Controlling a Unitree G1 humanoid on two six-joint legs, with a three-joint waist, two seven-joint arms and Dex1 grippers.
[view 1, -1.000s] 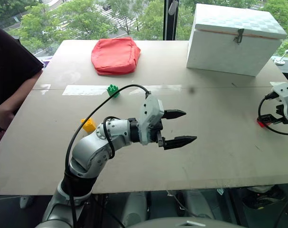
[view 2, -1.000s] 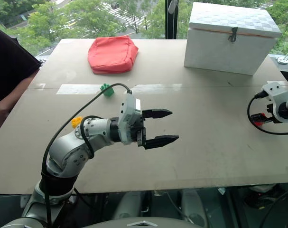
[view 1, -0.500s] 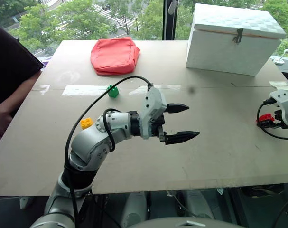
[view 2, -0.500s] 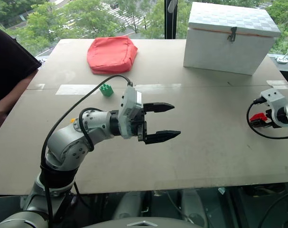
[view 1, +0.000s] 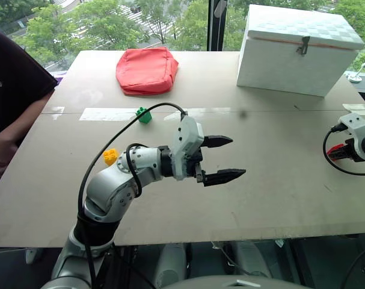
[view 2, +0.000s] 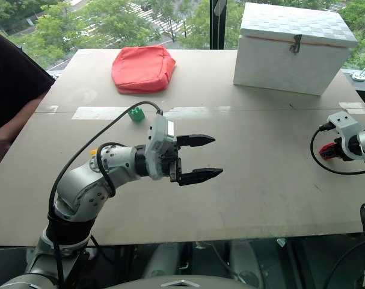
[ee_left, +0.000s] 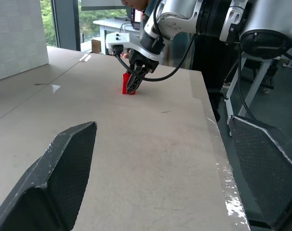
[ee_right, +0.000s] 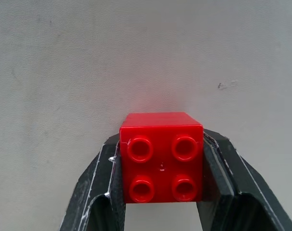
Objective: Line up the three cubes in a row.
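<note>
My right gripper (ee_right: 161, 139) is shut on the red cube (ee_right: 161, 156), one finger on each side, studs facing the wrist camera. The left wrist view shows this red cube (ee_left: 128, 84) near the top middle of the picture, also seen as the red cube (view 1: 335, 150). The green cube (view 1: 144, 114) sits left of centre on the table. The yellow cube (view 1: 110, 156) lies nearer me, just behind my left arm. My left gripper (view 1: 235, 158) hovers open over the table's middle, pointing right, empty.
A red pouch (view 1: 146, 70) lies at the back left and a big white box (view 1: 299, 49) stands at the back right. A person's arm (view 1: 14, 108) rests at the table's left edge. A pale tape strip (view 1: 104, 114) runs beside the green cube.
My right gripper's fingers, open around the red cube before, have shut on it. My left arm has stayed about where it was.
</note>
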